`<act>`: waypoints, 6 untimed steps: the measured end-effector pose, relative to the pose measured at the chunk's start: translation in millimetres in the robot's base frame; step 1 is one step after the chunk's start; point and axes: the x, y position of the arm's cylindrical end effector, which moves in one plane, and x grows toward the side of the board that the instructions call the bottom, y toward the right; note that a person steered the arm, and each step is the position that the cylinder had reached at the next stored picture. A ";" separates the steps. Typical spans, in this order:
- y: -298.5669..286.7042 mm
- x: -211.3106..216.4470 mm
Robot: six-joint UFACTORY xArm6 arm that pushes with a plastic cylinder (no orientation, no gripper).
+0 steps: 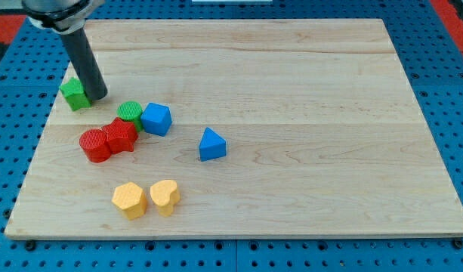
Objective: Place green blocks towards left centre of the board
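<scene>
A green star-shaped block (74, 93) sits near the board's left edge, above the middle height. My tip (97, 97) stands right against its right side. A green cylinder (129, 113) lies lower right of the tip, touching a blue block (156, 119) on its right and a red block (120, 135) below it.
A red cylinder (94, 145) touches the red block on its left. A blue triangular block (211, 145) lies near the board's middle. A yellow hexagonal block (129, 199) and a yellow heart-shaped block (165, 196) sit at the lower left. The wooden board (307, 91) rests on a blue pegboard.
</scene>
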 end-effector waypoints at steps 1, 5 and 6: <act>7.0 60.6; 86.8 17.5; 147.8 18.7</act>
